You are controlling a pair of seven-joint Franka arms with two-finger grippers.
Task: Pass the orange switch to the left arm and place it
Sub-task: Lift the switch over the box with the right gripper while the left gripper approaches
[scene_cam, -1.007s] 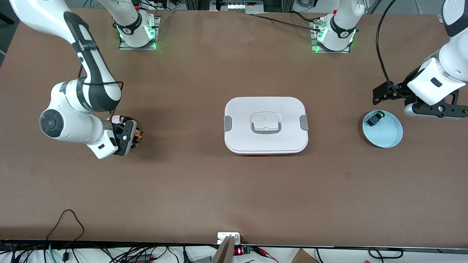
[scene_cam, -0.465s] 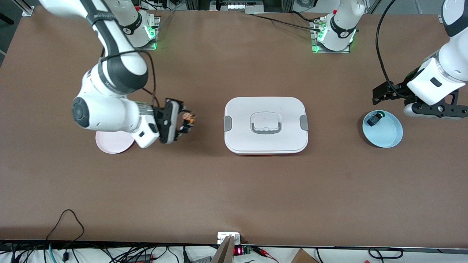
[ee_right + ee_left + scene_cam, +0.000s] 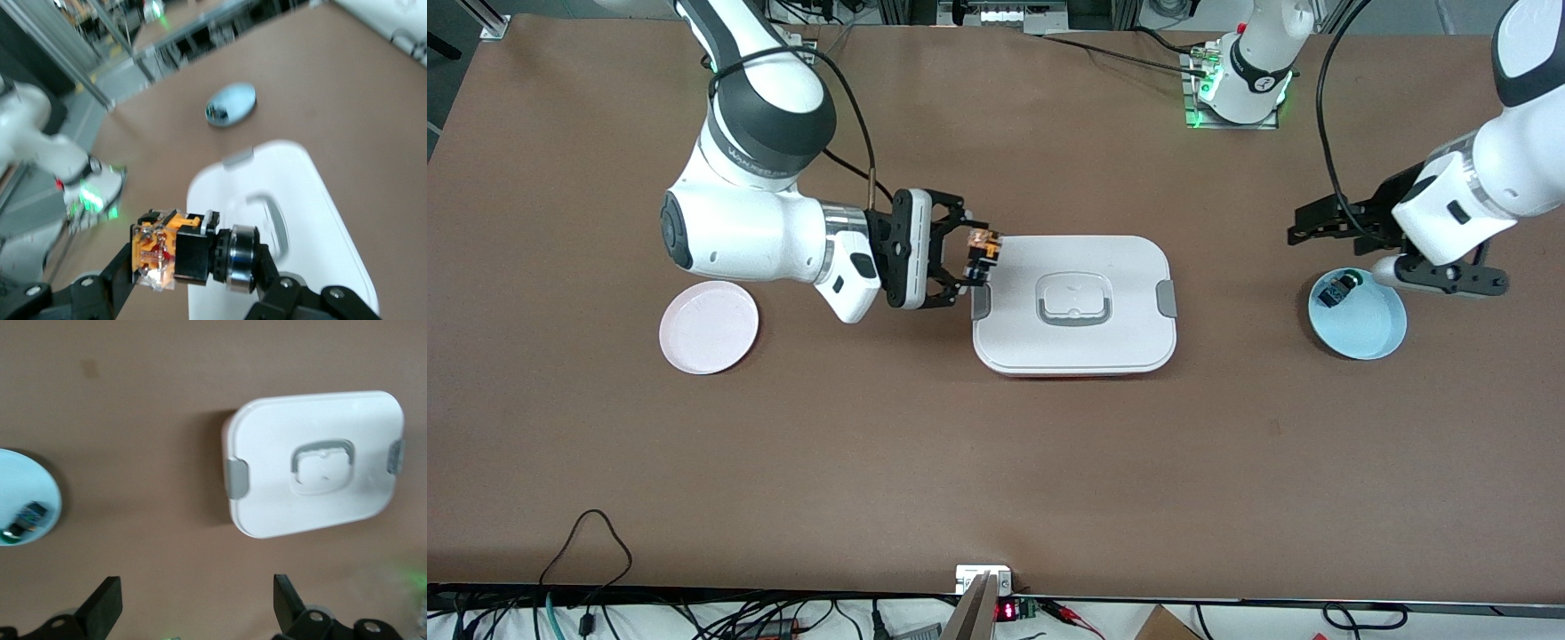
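orange switch clamped in right gripper over box edge.

Brown table, white lidded box at its centre, pink plate at 9 o'clock from the box, light blue plate at 3 o'clock, 2 arm bases along the 12 o'clock edge

No text, label or brand can be read in any view. The lettering on the right arm's dark joint band, upper left of the front view, is too small to make out, and the red display at the bottom edge of the frame glows without a legible digit.
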